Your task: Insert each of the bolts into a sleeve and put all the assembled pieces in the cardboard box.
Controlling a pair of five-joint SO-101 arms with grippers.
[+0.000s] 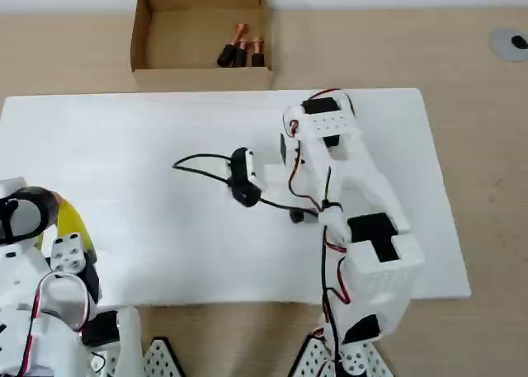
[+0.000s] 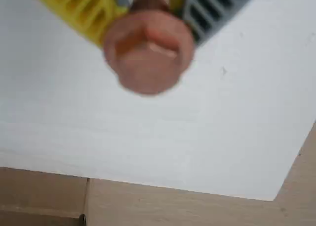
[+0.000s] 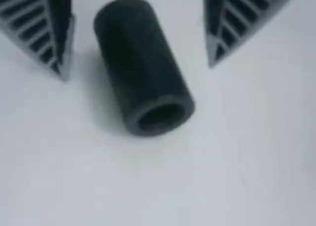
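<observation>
My left gripper (image 2: pixel 148 8) is shut on a copper bolt (image 2: pixel 148 58), held between a yellow finger (image 2: pixel 84 13) and a grey one, with the round head facing the camera above the white board. In the high view this gripper (image 1: pixel 70 224) sits at the board's near left edge. A black sleeve (image 3: pixel 143 82) lies on its side on the board, its open end toward the camera. My right gripper (image 3: pixel 138 63) is open, one finger on either side of the sleeve. In the high view the right gripper (image 1: pixel 285 150) is low over the board's middle.
The cardboard box (image 1: pixel 144 39) stands beyond the white board's (image 1: pixel 132 162) far edge, holding a few assembled pieces (image 1: pixel 241 51). A black camera (image 1: pixel 242 176) with a looping cable is mounted on the right arm's wrist. Bare wooden table surrounds the board.
</observation>
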